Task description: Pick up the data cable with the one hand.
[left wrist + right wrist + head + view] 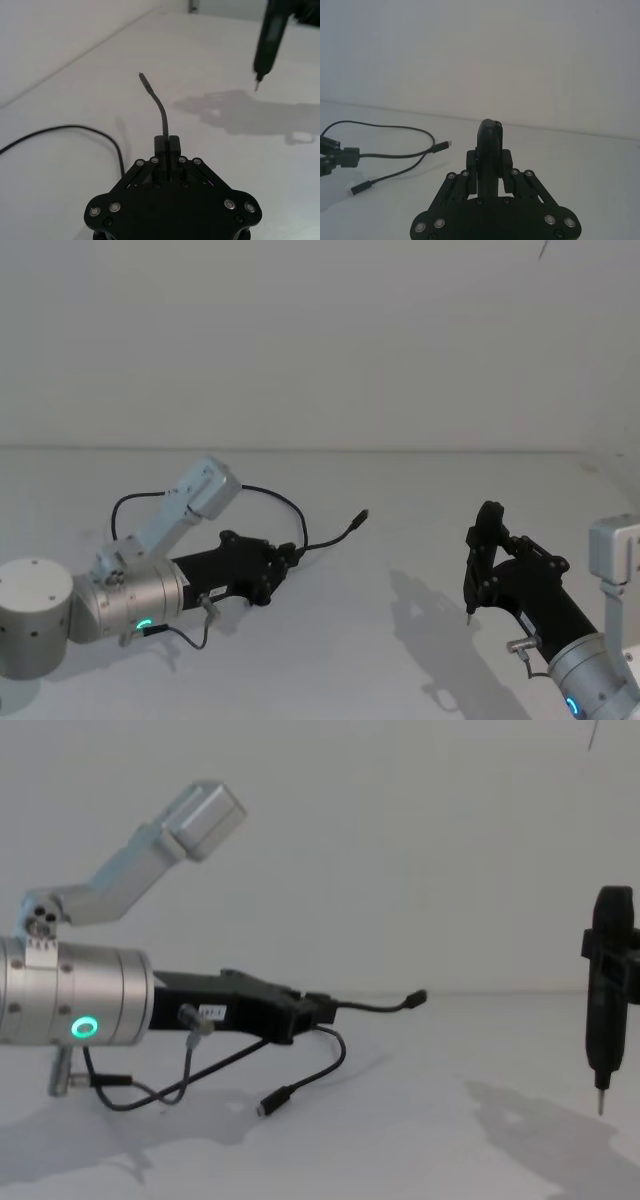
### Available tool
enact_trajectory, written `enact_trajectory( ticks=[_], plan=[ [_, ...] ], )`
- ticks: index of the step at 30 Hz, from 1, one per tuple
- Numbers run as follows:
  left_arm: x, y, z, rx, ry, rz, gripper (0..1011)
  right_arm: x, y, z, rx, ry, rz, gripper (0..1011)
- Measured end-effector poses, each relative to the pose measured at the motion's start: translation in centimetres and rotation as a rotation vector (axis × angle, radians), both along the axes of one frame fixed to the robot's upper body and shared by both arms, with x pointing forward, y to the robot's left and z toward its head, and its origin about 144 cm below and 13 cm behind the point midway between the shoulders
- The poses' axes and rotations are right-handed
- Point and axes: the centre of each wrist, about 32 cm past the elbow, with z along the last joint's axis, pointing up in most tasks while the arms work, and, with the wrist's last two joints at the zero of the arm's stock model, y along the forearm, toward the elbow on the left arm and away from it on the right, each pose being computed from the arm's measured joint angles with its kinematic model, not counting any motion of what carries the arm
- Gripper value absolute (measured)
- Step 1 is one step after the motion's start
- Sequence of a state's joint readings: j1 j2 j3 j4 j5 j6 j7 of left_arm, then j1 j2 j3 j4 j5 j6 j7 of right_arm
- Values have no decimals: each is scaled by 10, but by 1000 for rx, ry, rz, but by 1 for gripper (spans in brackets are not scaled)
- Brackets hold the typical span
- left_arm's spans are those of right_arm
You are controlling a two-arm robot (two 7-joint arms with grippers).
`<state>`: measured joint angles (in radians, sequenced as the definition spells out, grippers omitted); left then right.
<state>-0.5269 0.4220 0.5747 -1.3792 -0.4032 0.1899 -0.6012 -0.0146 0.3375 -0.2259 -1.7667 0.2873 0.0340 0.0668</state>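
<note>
Now the left claw (pixel 167 142) is pinching the data cable (pixel 164 122); the right claw (pixel 490 162) is gripping a pin-tipped tool (pixel 490 134).

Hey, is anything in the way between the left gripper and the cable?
Nothing visible. The left gripper is already shut on the cable near one plug; the right gripper, shut on a tool, stands apart.

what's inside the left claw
The cable, pinched near one end between the shut fingers of the left claw; a short stretch with its plug sticks out ahead. The pinched bit is covered by the fingers. The right claw, shut on a pin tool, hangs apart.
</note>
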Motion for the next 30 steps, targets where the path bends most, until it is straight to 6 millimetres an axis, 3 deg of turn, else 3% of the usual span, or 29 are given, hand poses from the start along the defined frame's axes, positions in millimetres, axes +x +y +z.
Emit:
enact_trajectory(
  ticks=[13,30],
  plan=[
    [-15,-2,23,-43,23,-76,40,0,0,0,0,0,0,279],
    [-40,16,36,-37,21,-54,40,0,0,0,1,0,0,279]
  ],
)
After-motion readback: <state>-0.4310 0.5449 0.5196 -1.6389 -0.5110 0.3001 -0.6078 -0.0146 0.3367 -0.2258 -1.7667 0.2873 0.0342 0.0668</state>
